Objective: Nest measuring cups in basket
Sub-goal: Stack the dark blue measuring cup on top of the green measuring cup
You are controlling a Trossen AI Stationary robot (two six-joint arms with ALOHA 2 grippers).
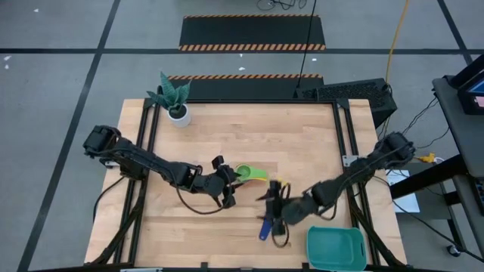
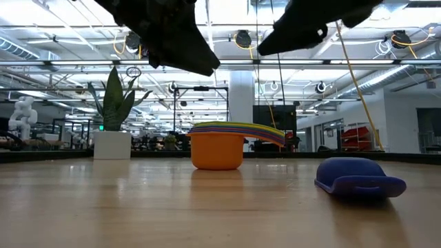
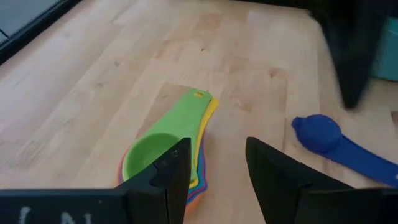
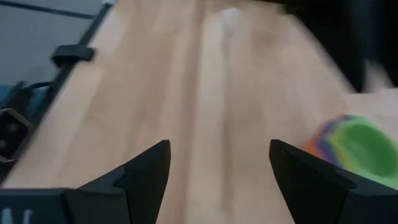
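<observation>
Glossy plastic cup stack (image 3: 163, 155) (green on top) sits on the wooden counter (image 1: 227, 136); left claw (image 3: 217, 177) half-open, right claw (image 4: 217, 180) wide, both empty.

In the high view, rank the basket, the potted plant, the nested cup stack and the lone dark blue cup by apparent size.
1. basket, clearly largest.
2. potted plant, leaves included.
3. nested cup stack and dark blue cup: unsure. Both are partly hidden by the grippers, so I won't rank them against each other.
</observation>
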